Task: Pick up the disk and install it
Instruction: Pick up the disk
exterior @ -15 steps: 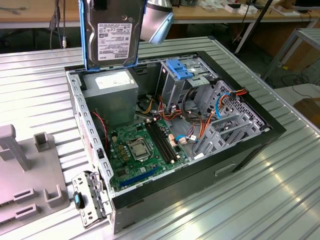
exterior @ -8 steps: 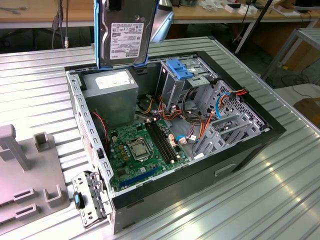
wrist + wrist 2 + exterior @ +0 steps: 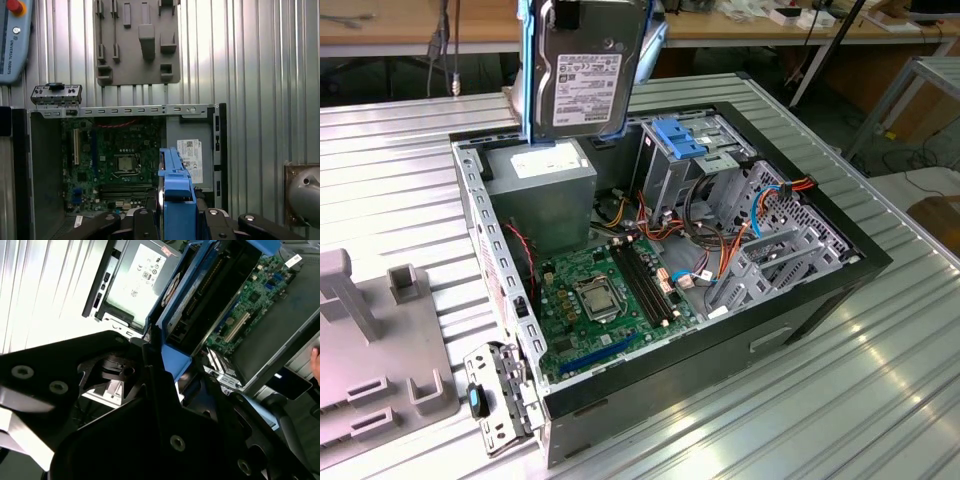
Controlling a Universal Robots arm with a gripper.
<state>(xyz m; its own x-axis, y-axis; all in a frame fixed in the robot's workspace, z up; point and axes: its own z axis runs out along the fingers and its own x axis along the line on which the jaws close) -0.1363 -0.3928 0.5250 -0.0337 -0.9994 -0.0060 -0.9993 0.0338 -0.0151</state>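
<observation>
Disk [image 3: 585, 70] aloft in my grip: my gripper [image 3: 177, 216] is closed on it, and in the first wrist view my black fingers [image 3: 142, 220] press the blue carrier [image 3: 175, 182] from both sides. The disk hangs upright from me, edge down. Its labelled grey face is turned toward the exterior camera, and it touches nothing but my fingers.

Below me the open computer case [image 3: 740, 350] lies on the ribbed metal table [image 3: 880, 400]. Under the disk's lower edge sits the grey power supply [image 3: 545, 185] with its white label up. Just beside that, also below me, is the green motherboard [image 3: 610, 300] with its processor socket [image 3: 125, 164]. The grey drive bay [image 3: 680, 175], topped by a blue bracket [image 3: 682, 138], stands inside the case, lower than the disk and off to one side of my grip.

Outside the case, well apart from me, a grey fixture plate [image 3: 137, 40] lies flat on the table.
</observation>
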